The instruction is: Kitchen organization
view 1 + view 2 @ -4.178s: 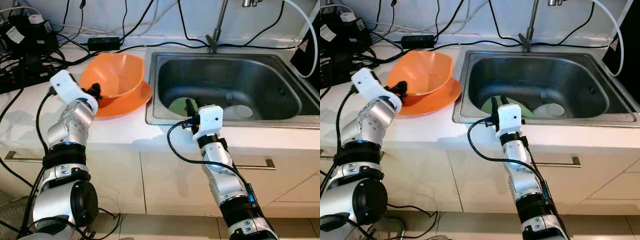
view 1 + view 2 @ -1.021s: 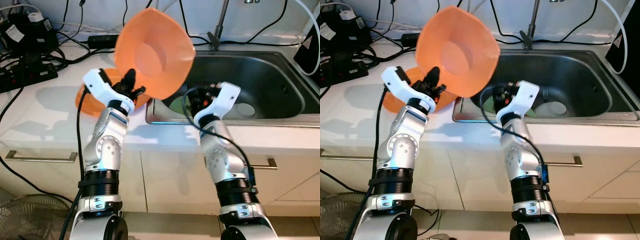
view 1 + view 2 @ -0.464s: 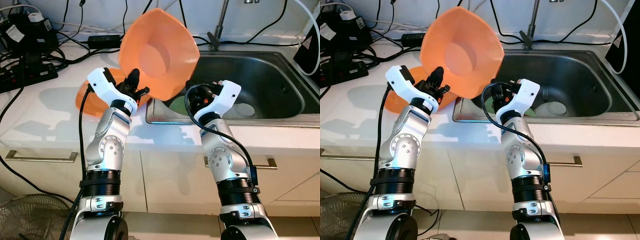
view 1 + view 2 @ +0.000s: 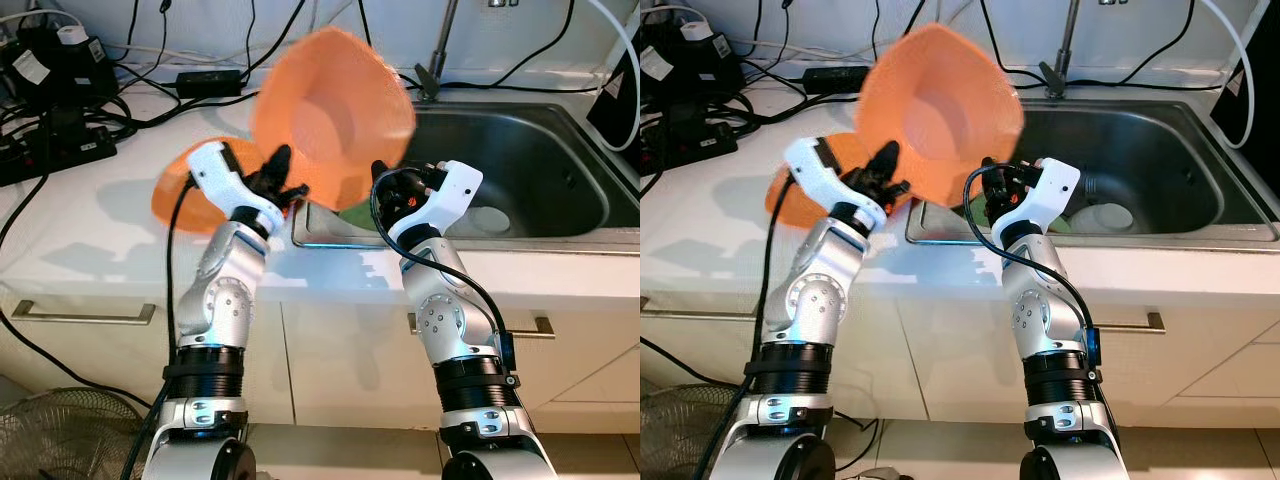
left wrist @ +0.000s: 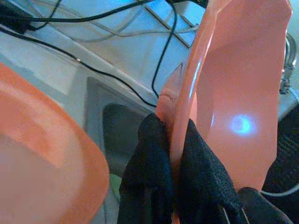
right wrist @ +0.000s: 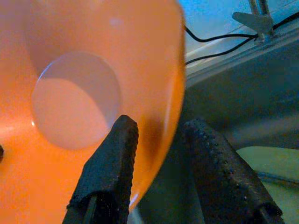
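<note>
White kitchen counter with a steel sink set into its right half; cables and a power strip lie along the far left edge. An orange plate rests on the counter just left of the sink.

Left gripper: clamped on the rim of the orange bowl, one black finger on the inside wall and one on the outside, as the left wrist view shows. The bowl is held clear of the counter, tipped on edge with its opening facing the camera, above the near left corner of the sink and blurred in both eye views.

Right gripper: fingers spread apart, straddling the opposite rim of the bowl without visibly pressing it; one finger lies inside the bowl, the other outside over the basin. A green plate and a white dish lie on the sink floor.

Handling, as judged: the bowl looks like thin moulded plastic, so light, fairly stiff, and unlikely to break if dropped, though smooth and perhaps slippery if wet. The rim is the only practical hold; a single-edge pinch lets the bowl swing, so a second grip on the far rim would steady it.
</note>
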